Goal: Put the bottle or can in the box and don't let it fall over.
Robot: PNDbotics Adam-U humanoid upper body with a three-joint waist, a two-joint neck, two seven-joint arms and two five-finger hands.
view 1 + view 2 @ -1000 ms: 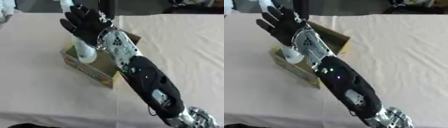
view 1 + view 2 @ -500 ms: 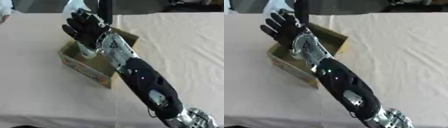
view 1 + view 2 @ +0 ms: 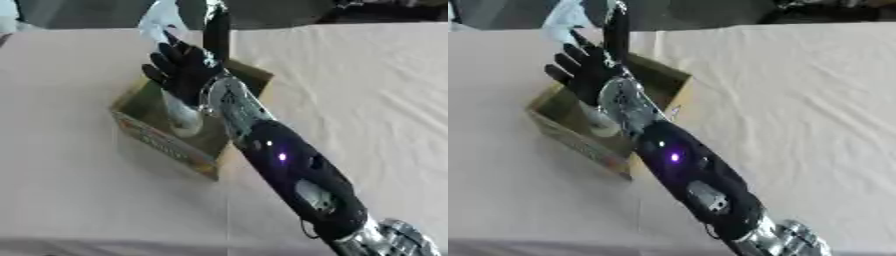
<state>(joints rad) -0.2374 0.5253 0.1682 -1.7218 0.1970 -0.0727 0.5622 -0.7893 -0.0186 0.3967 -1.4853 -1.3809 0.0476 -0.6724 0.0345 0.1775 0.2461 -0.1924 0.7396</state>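
Note:
A white bottle [image 3: 180, 116] stands upright inside an open cardboard box [image 3: 163, 144] on the cloth-covered table. My right arm reaches in from the lower right. Its black hand [image 3: 185, 71] holds the bottle, with fingers spread and pointing up and away, in front of the bottle's middle. The hand hides the bottle's middle. My left hand shows in neither view.
A dark upright post [image 3: 215, 31] and the bottle's pale top rise just behind the hand, above the box. The white tablecloth [image 3: 367, 85] spreads wrinkled to the right.
The right hand has sunk slightly towards the box and has lowered the bottle into it. The bottle now stands in the box.

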